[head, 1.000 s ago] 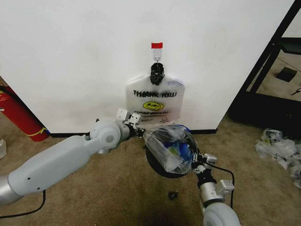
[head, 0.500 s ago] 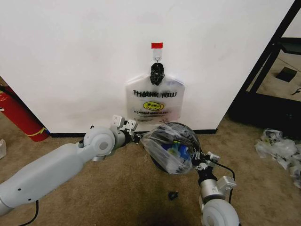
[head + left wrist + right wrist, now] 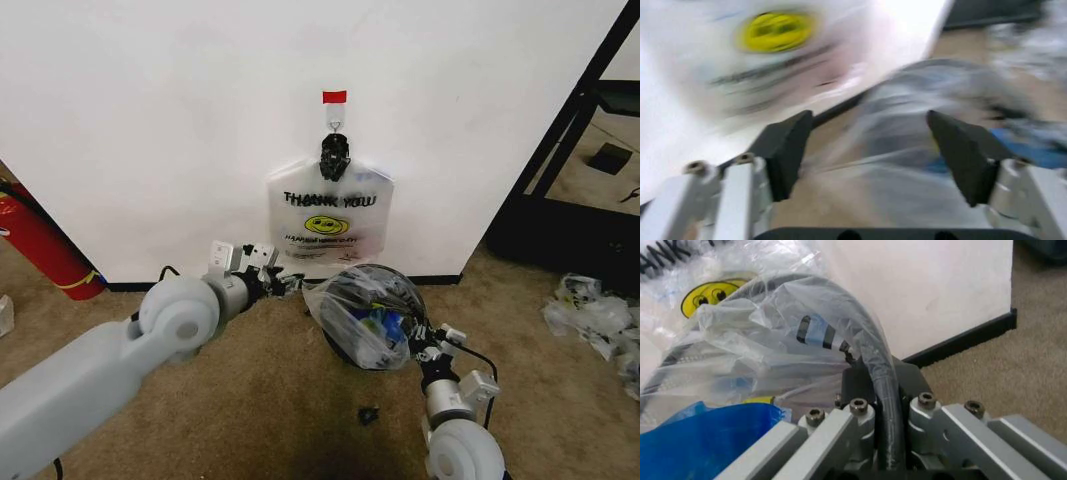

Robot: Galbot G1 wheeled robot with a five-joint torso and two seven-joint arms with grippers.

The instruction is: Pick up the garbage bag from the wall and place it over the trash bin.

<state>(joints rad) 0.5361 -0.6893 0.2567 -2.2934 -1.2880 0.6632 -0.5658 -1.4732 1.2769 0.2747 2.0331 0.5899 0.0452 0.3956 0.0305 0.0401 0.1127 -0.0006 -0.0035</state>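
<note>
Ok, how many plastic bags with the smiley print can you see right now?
2. One garbage bag hangs on the wall from the hook; another is draped over the trash bin on the floor below it. Folded layers could hide more.

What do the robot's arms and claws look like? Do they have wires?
The arms are smooth, rounded pale grey shells with big round joints. The left gripper has silver metal fingers with black pads. The right gripper is silver with round bolts. A black cable loops beside the right wrist.
</note>
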